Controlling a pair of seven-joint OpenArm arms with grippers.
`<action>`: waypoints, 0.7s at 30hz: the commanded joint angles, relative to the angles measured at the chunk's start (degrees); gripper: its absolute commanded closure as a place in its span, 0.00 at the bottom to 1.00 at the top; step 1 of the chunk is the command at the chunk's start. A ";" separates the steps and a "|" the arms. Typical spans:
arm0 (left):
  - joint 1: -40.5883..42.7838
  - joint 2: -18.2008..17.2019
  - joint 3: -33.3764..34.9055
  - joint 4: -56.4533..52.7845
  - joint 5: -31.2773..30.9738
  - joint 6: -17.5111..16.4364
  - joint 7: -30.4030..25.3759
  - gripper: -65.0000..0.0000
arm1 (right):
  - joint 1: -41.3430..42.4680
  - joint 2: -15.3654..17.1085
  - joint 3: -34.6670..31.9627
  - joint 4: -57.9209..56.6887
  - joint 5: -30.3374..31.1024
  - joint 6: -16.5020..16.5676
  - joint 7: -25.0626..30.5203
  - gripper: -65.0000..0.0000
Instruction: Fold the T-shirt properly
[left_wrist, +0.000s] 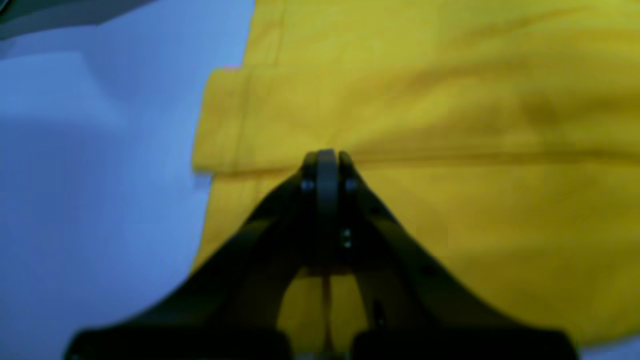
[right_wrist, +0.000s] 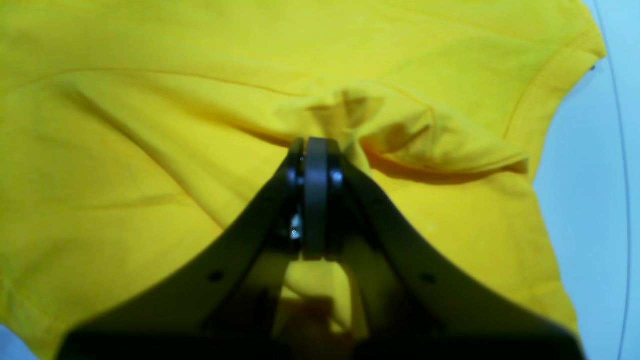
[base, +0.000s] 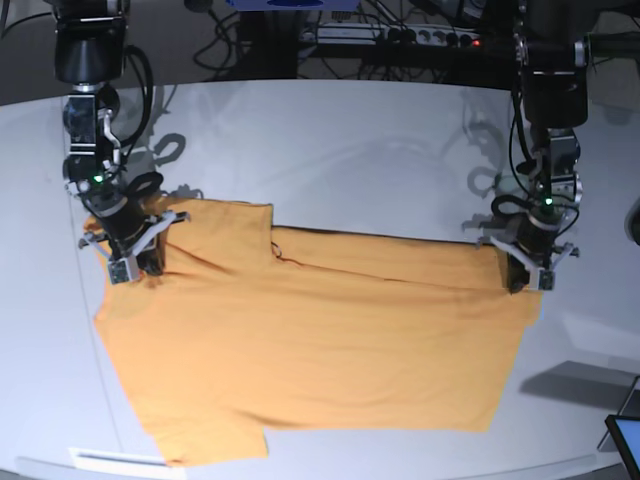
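- The plain orange-yellow short-sleeved cotton T-shirt (base: 300, 340) lies spread on the pale grey-white tabletop (base: 350, 150), filling the lower middle of the base view; its nearest edge sits close to the bottom of the frame, with one short sleeve at lower left.
- Farther back, the shirt's far edge is doubled over onto the body, forming a long fold line across the middle of the frame.
- At the right end of that fold, the black left end effector (left_wrist: 327, 157) is closed, pinching the fold's edge; in the left wrist view its tips meet on the crease, with a hemmed flap just to the left and bare tabletop beyond.
- At the left of the base view, the black right end effector (right_wrist: 315, 145) is closed on a bunched ridge of cloth near the other sleeve; in the right wrist view the fabric puckers up around its tips, and a hemmed sleeve edge curves at upper right.
- Behind the tabletop, along the top of the base view, dark cables and equipment (base: 400, 40) stand.
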 joint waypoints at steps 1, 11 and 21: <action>1.90 -0.66 0.15 0.25 2.15 1.04 6.25 1.00 | -0.56 0.60 0.10 -0.14 -1.68 -0.17 -5.22 1.00; 10.69 -0.48 -5.83 8.87 2.59 4.29 6.33 1.00 | -4.25 0.60 0.10 4.95 -1.68 -0.17 -5.40 1.00; 17.46 -0.39 -9.44 13.79 2.59 4.29 6.33 1.00 | -6.71 0.69 0.18 5.57 -1.68 -0.17 -5.40 1.00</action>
